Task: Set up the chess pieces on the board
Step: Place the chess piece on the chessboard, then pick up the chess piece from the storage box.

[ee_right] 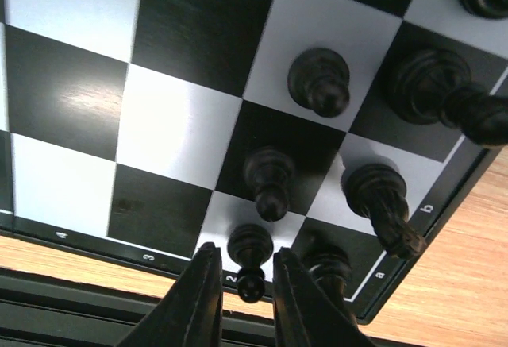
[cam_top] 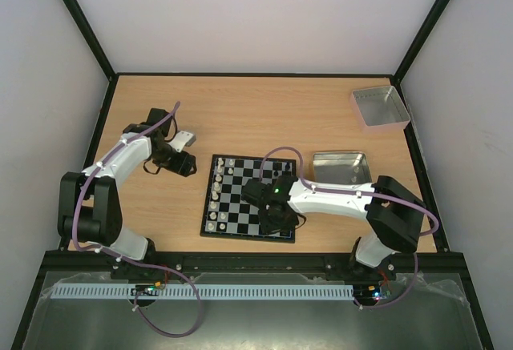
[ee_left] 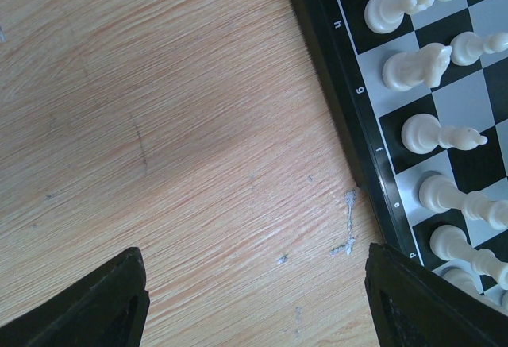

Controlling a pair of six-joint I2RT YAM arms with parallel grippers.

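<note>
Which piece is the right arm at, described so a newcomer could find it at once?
Find the board in the middle of the table and go to its near right corner, under the right gripper. On the pale edge square by the printed 2 stands a black pawn. It alone sits between the jaws; the other black pieces stand outside them.

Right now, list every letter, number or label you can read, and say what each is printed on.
"h", "g": white letters on the black border of the board, left wrist view; the letters further along that edge are "f", "e" and "d".
"4", "3", "2": one border strip, right wrist view.
"a", "b": the adjoining border strip, same view.
Top view: nothing readable.
</note>
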